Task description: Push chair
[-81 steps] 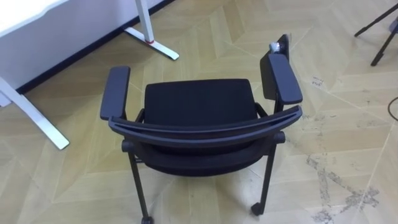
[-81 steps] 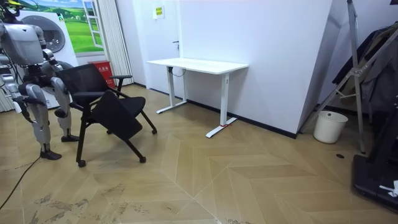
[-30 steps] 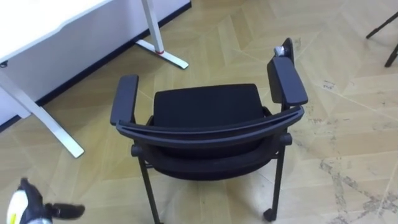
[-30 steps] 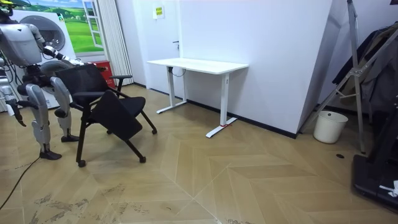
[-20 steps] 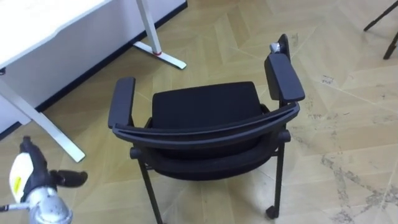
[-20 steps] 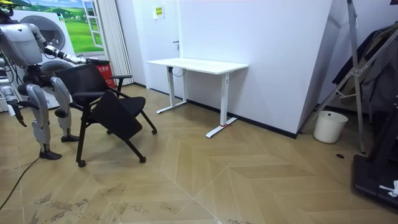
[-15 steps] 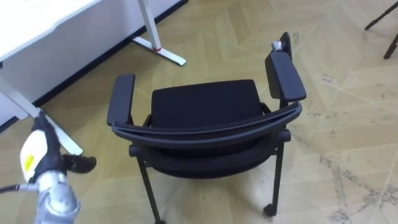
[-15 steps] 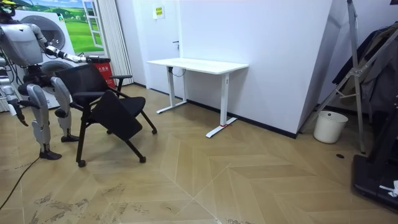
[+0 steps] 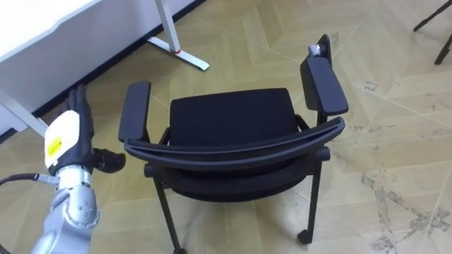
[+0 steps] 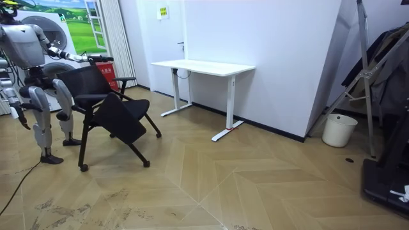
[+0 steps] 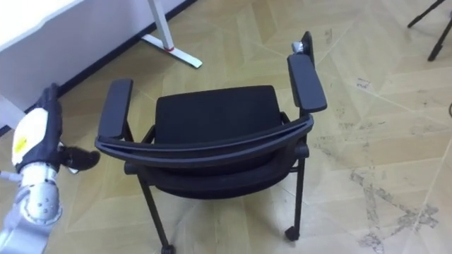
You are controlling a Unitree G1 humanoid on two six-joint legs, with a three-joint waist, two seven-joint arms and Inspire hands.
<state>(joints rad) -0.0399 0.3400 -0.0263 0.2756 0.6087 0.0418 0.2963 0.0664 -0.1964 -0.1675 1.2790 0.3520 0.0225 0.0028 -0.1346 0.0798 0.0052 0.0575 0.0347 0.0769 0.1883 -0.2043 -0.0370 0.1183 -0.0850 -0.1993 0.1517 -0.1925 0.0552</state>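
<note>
— At the room view's left, what is that in front of the robot?
— The black chair (image 9: 233, 116), with a padded seat, two padded armrests and a curved backrest, on dark metal legs with small castors. It stands on the pale herringbone wooden floor (image 9: 395, 120), its backrest toward the robot and its seat facing away.

— And the robot itself?
— Upright, close behind the backrest. Its left hand (image 9: 65, 134) is raised just beside the chair's left armrest. The fingers (image 9: 76, 102) are straight, close together and pointing forward, and the thumb sticks out sideways toward the end of the backrest. From the head's views the hand looks apart from the chair, though I cannot swear to the gap.

— The other one?
— The right hand (image 10: 18, 108) hangs low at the robot's side, by the room view's left edge. It is too small from where I stand to tell whether it is spread or clenched.

— What's round about?
— Ahead of the chair, to the robot's left, is a white counter (image 10: 204, 66) on white metal legs, against the white wall. Past the right armrest the floor bears grey scuff marks (image 9: 395, 204). Far off at the room view's right a white bucket (image 10: 339, 130) sits on the floor near a leaning grey metal frame (image 10: 365, 76).
</note>
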